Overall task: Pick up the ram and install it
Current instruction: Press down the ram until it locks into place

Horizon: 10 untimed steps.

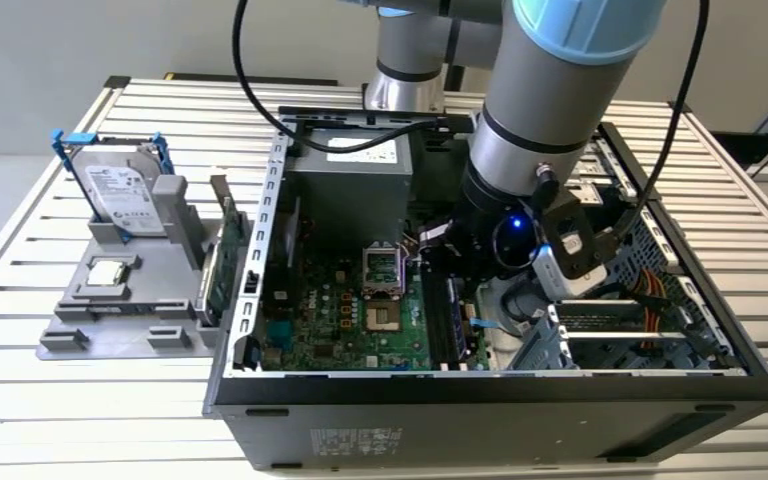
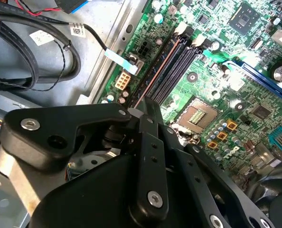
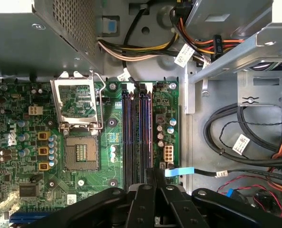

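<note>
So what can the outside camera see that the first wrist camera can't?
The exterior view alone takes in the robot arm, the whole computer case on the slatted table, and a grey stand holding a hard drive. The first wrist view alone gives a close look at the memory slots, with the tool just over them, and the coloured cable bundle. Both take in the green motherboard and its processor socket.

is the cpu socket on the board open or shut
Open. In the first wrist view the cpu socket shows bare contacts, and its metal cover frame is flipped back beside it.
</note>
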Each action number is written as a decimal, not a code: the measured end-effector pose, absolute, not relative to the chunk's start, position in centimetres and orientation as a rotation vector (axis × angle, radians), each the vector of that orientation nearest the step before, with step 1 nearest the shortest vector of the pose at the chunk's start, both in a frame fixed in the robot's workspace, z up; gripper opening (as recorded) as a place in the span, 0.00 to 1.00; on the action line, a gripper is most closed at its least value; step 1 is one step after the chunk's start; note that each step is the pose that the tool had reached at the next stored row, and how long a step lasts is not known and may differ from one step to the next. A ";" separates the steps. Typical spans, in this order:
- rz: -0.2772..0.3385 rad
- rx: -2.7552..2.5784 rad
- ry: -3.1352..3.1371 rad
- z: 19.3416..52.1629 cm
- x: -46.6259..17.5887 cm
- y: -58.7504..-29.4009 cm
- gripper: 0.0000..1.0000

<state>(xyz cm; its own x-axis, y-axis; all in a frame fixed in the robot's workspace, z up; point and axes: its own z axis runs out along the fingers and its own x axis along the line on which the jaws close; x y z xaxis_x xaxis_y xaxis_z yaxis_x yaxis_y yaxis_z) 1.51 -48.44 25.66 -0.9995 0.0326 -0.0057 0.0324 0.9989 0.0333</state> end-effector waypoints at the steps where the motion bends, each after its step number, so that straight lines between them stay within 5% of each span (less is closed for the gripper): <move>1: 0.051 0.051 3.134 25.7 1.5 -48.4 0.00; 10: 0.049 0.051 3.135 25.7 1.5 -48.4 0.00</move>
<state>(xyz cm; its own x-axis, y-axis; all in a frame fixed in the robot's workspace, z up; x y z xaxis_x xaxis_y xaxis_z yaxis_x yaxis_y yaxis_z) 1.51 -48.44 25.66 -0.9995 0.0326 -0.0058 0.0324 0.9990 0.0313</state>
